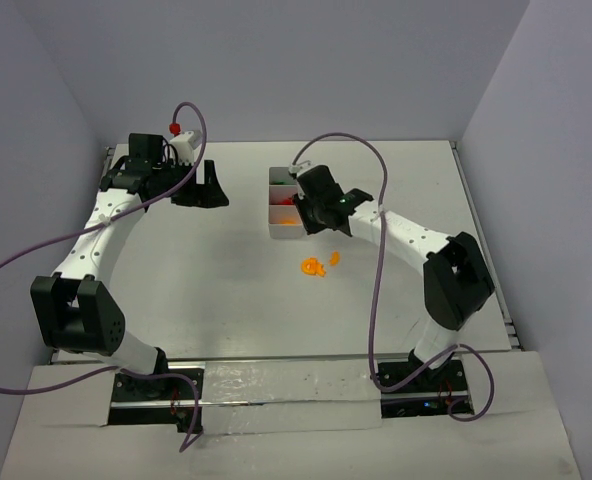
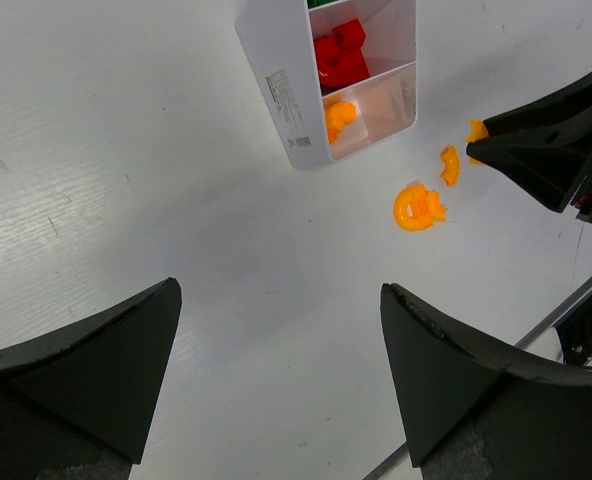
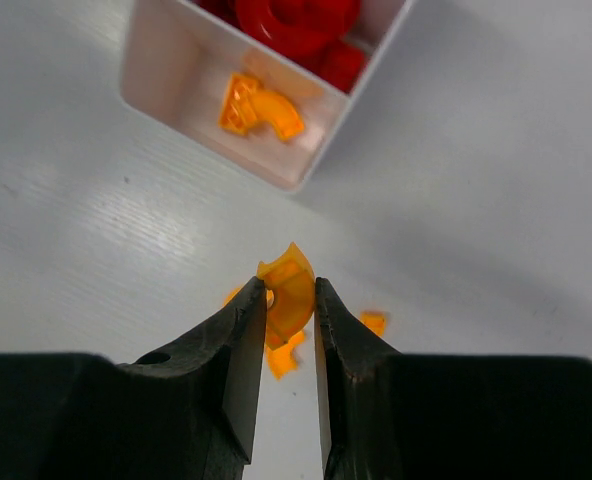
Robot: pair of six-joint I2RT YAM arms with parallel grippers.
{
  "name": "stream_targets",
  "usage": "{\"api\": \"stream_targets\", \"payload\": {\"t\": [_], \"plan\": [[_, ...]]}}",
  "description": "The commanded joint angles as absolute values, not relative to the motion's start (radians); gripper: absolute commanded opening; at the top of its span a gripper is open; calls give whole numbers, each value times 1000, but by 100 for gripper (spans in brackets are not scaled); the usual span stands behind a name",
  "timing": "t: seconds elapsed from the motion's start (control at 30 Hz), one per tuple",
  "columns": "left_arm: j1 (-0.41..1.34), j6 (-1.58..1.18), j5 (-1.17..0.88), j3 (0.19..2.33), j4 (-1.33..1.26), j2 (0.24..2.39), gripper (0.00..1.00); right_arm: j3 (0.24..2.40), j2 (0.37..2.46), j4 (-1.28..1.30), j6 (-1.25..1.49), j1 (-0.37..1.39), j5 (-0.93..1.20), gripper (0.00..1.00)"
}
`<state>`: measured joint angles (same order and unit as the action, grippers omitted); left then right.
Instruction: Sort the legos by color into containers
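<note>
My right gripper (image 3: 291, 286) is shut on a curved orange lego (image 3: 288, 268), held above the table just in front of the white tray of containers (image 3: 156, 65). The nearest compartment holds two orange legos (image 3: 259, 108). The one behind it holds red legos (image 3: 296, 25), and a bit of green (image 2: 321, 3) shows in the farthest. Three orange legos (image 2: 417, 207) (image 2: 450, 165) lie loose on the table near the tray. In the top view the right gripper (image 1: 321, 215) hangs beside the tray (image 1: 273, 205). My left gripper (image 1: 201, 190) stands open and empty, well left of the tray.
The table's near edge (image 2: 576, 295) runs along the lower right of the left wrist view. Grey walls close in the table at the back and on both sides. A purple cable (image 1: 376, 270) trails along the right arm.
</note>
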<state>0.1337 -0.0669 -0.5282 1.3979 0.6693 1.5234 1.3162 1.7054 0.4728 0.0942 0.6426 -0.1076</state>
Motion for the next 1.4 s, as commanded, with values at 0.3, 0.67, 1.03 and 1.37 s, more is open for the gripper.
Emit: {"api": "stream_targets", "payload": {"t": [0.3, 0.67, 1.03, 1.37], "plan": [[131, -55, -525, 1419, 618, 1499, 91, 1555, 1901, 435, 17, 685, -236, 20], [132, -52, -525, 1404, 615, 1496, 91, 1595, 1948, 403, 11, 686, -272, 24], [132, -49, -519, 1406, 618, 1493, 91, 1637, 1979, 424, 12, 689, -266, 51], [132, -50, -512, 1400, 619, 1474, 92, 1549, 1832, 445, 30, 693, -243, 65]]}}
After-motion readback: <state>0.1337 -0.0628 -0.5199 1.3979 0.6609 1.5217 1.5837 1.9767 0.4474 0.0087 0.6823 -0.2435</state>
